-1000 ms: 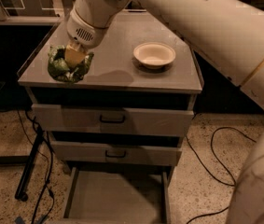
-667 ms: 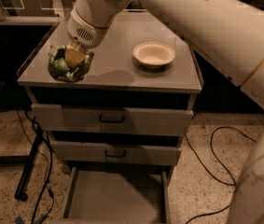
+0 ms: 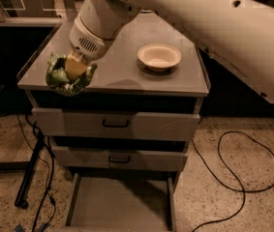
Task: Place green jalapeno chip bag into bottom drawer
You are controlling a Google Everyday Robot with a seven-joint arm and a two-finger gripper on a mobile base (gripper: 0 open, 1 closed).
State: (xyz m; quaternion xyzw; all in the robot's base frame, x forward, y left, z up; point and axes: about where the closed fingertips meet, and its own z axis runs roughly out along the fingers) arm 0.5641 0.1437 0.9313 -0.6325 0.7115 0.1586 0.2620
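The gripper (image 3: 76, 66) is closed on the crinkled green jalapeno chip bag (image 3: 59, 77) at the near-left edge of the grey desk (image 3: 122, 74). The open grey metal bottom drawer (image 3: 119, 207) lies below, nearer and rightward.

no legible print on green jalapeno chip bag (image 3: 58, 77), tool (image 3: 76, 67) clamping it

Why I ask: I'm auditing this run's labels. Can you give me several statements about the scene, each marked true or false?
1. The gripper grips the green jalapeno chip bag at a front corner of the cabinet top. True.
2. The green jalapeno chip bag lies in the bottom drawer. False: it is up at the cabinet top.
3. The bottom drawer is shut. False: it is pulled out, its floor showing.
4. The cream bowl stands upright on the cabinet top, apart from the bag. True.
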